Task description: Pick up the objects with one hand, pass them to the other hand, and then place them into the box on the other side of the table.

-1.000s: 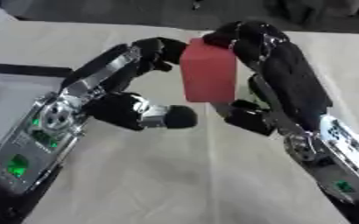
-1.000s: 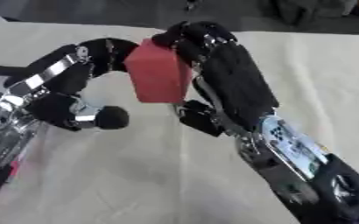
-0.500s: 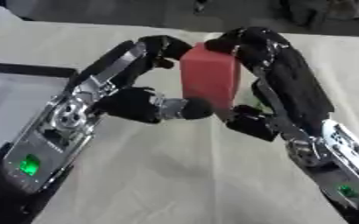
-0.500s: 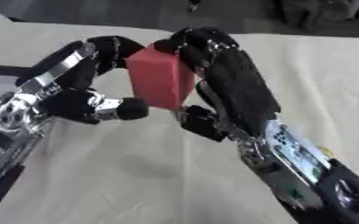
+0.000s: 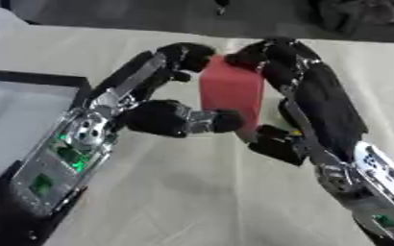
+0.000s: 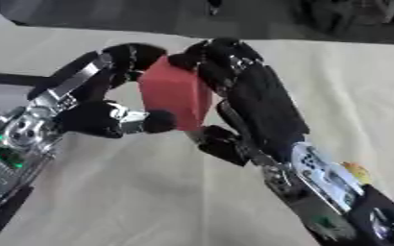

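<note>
A red block (image 5: 231,93) hangs upright above the table between my two hands. My right hand (image 5: 318,105) holds it from the right: its fingers curl over the block's top and its thumb sits under the lower right corner. My left hand (image 5: 154,117) comes in from the left, with its fingers bent against the block's upper left edge and its thumb tip lying on the front face. The block's back side is hidden from view.
A dark-rimmed box (image 5: 32,79) with a pale inside stands at the left edge, beside my left forearm. A beige cloth (image 5: 192,192) covers the table. A small yellow-orange thing (image 6: 356,170) shows behind my right forearm.
My left hand has closed in on the block: its thumb swung right until its tip met the front face. The right hand and block stayed nearly in place.
</note>
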